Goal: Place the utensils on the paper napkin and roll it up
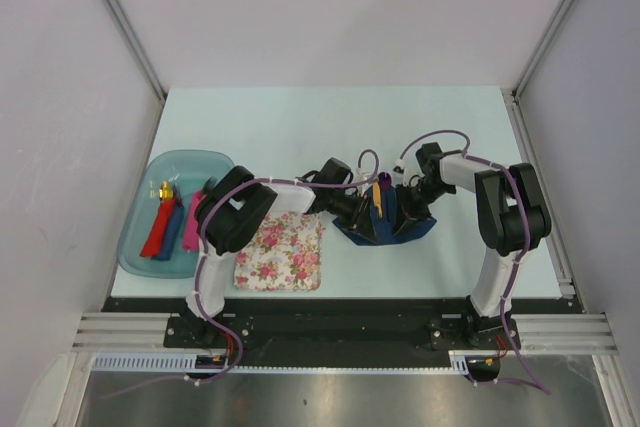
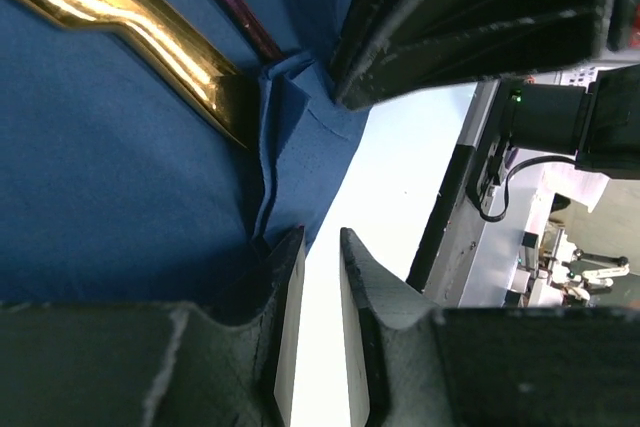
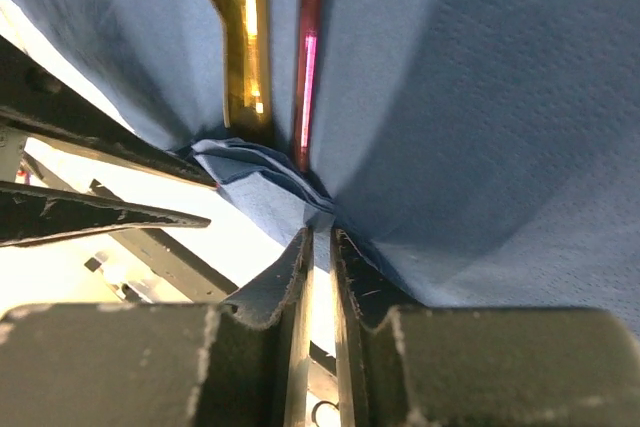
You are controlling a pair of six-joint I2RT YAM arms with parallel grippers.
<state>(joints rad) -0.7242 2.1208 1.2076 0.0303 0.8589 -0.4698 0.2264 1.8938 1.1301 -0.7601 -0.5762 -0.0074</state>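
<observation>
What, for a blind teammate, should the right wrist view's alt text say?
The right gripper pinches a bunched edge of the navy paper napkin. A gold utensil and purple spoon handle lie side by side in its fold.

Robotics lab, looks like a data-collection cell. The left arm (image 1: 225, 237) and right arm (image 1: 500, 227) are bolted to a dark base plate (image 1: 330, 327) between aluminium rails (image 1: 120, 332) at the near edge of a pale bench (image 1: 330, 117). Plain white panels (image 1: 330, 7) box the bench in on three sides, with metal corner posts (image 1: 120, 17). Purple cables (image 1: 440, 134) loop along the arms. Household props are staged on the bench: floral mat (image 1: 282, 252), teal tray (image 1: 195, 169), paper napkin (image 1: 412, 231). The left wrist view looks past the bench edge to black wiring (image 2: 495, 192) and white equipment (image 2: 590, 272).
</observation>
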